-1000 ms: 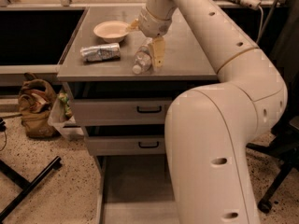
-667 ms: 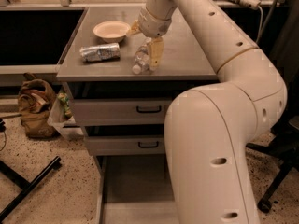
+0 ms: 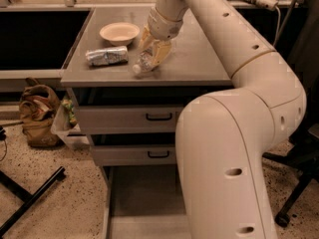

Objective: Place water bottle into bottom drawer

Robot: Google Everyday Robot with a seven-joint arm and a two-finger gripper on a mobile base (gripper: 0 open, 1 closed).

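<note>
**Fingers closing in; bottle not yet off the desk**

Set against a second ago, fingers markedly closer together on the cream two-finger hand point(image 3: 153, 53) at the end of the long white jointed arm point(image 3: 219, 29). Parked low over the flat grey metal desk point(image 3: 199, 59), in the same spot near its middle.

Some shift in the small clear plastic white-capped water bottle point(image 3: 142, 63). Lying tilted right under the hand, cap pointing out toward the camera and to the picture-left, the other end tucked up into the hand. Cap end clearly shifted leftward. Clamped on the bottle or merely standing around it: cannot tell.

To the picture-left of the hand, apart from the bottle: the crinkled silvery foil packet point(image 3: 106, 56), unmoved. Beyond the packet, farther from the camera than the hand: the shallow pale round bowl point(image 3: 119, 33), also unmoved.

Far below the hand, at the foot of the cabinet: the wide plain grey bottom drawer point(image 3: 144, 198), pulled out, partly hidden by the arm's bulky near link. Between hand and that drawer: two shallower grey drawers point(image 3: 119, 119) with black handles, pushed in.

Judged from this: grasp stage, grip likely settling, lift not begun. Left to do: raising the bottle, carrying it past the desk's front edge, lowering it a long way into the drawer. Worth watching for: a light, round bottle rolling or squirting out of a loose grip.
</note>
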